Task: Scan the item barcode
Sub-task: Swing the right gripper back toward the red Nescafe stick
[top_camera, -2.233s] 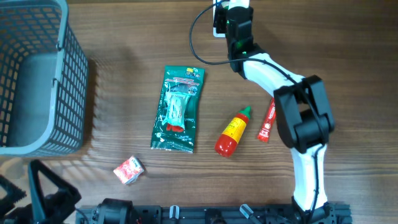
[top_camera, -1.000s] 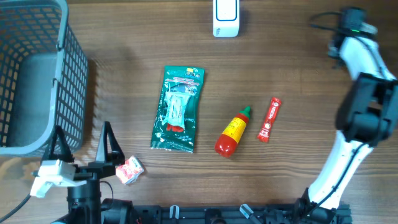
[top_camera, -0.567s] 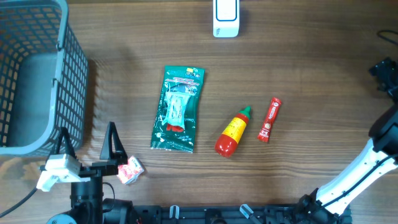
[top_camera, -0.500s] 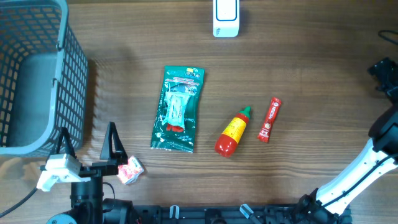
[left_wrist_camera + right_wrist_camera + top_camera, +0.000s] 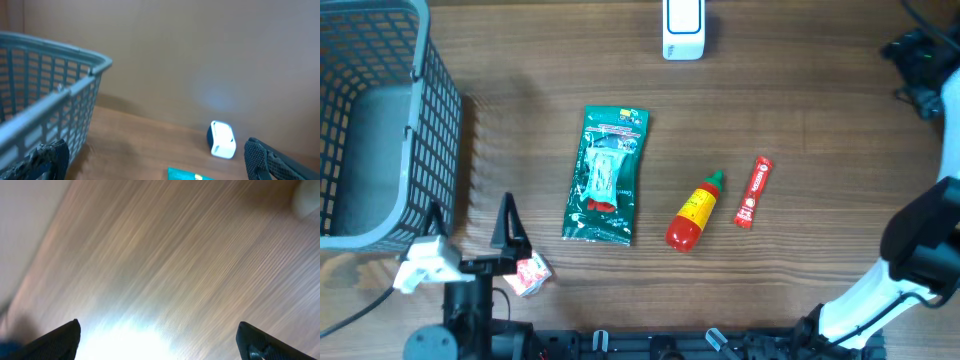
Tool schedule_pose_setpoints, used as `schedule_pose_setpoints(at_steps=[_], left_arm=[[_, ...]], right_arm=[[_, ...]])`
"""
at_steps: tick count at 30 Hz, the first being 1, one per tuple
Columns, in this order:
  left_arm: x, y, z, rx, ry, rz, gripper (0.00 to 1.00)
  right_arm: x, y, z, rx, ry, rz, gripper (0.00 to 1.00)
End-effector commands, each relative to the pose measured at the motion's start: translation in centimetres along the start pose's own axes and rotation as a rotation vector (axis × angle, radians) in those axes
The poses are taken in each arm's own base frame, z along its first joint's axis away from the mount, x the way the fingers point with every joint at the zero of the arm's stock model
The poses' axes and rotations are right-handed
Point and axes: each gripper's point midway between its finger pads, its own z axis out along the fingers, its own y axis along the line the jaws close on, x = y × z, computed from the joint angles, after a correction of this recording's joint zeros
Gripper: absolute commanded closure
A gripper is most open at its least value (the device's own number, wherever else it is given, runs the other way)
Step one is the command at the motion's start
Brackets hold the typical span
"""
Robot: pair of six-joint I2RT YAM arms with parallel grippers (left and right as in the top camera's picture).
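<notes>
Wood-grain table (image 5: 820, 120) is seen from above, with a green packet (image 5: 606, 176) laid flat near its middle, its long side running away from the robot. Just right of the green packet a red sauce bottle (image 5: 695, 212) with a yellow label and a green cap is laid on its side, tilted, and a slim red sachet (image 5: 753, 192) is laid a little further right, apart from the bottle. Well beyond the far end of the green packet, and somewhat to the right, a white scanner (image 5: 683, 30) is set at the table's far edge. Well apart to the left of the green packet a grey mesh basket (image 5: 380, 130) is stood. Near the green packet's near left corner a small red and white packet (image 5: 528, 272) is laid. The left gripper (image 5: 470, 215) is held just left of it with its jaws spread wide and empty; whether a finger touches the small packet cannot be told. The right gripper (image 5: 157, 325) is held far to the right of the green packet, toward the table's far right corner, and in its wrist view its fingers are seen wide apart over blurred wood, with nothing gripped.
</notes>
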Motion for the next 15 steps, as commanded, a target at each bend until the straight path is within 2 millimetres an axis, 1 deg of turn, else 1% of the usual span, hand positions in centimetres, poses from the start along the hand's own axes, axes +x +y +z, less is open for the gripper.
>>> schedule_pose_setpoints(at_steps=[1, 2, 4, 5, 6, 7, 8, 9, 12, 14, 15], left_arm=[[3.9, 0.8, 1.2, -0.018, 0.074, 0.008, 0.00], [4.7, 1.0, 1.4, -0.022, 0.092, 0.011, 0.00], [6.2, 1.3, 1.7, -0.031, 0.123, 0.017, 0.00], [6.9, 1.4, 1.8, -0.034, 0.137, 0.019, 0.00], [7.2, 1.5, 1.9, -0.036, 0.143, 0.021, 0.00], [7.3, 1.6, 1.9, -0.037, 0.147, 0.021, 0.00], [7.5, 1.6, 1.9, -0.038, 0.152, 0.022, 0.00], [7.6, 1.6, 1.9, -0.040, 0.157, 0.023, 0.00], [7.8, 1.7, 1.8, -0.043, 0.168, 0.026, 0.00], [8.1, 1.8, 1.8, -0.046, 0.180, 0.028, 0.00], [8.4, 1.9, 1.7, -0.048, 0.189, 0.029, 0.00]], right_arm=[[6.7, 3.7, 0.5, 0.010, 0.148, -0.078, 0.00], [8.4, 4.4, 0.5, 0.017, 0.179, -0.095, 0.00], [11.5, 6.6, 0.6, -0.006, 0.226, -0.167, 0.00], [14.0, 8.5, 0.4, -0.057, 0.274, -0.276, 0.00], [15.5, 9.3, 0.2, -0.082, 0.304, -0.358, 0.00], [17.2, 9.8, -0.2, -0.103, 0.338, -0.482, 0.00], [18.6, 10.1, -0.5, -0.109, 0.360, -0.587, 0.00], [19.9, 10.0, -0.8, -0.090, 0.380, -0.646, 0.00], [23.4, 8.1, -1.5, 0.068, 0.447, -0.551, 0.00], [25.6, 6.4, -1.2, 0.168, 0.467, -0.505, 0.00], [26.3, 6.0, -1.1, 0.188, 0.476, -0.500, 0.00]])
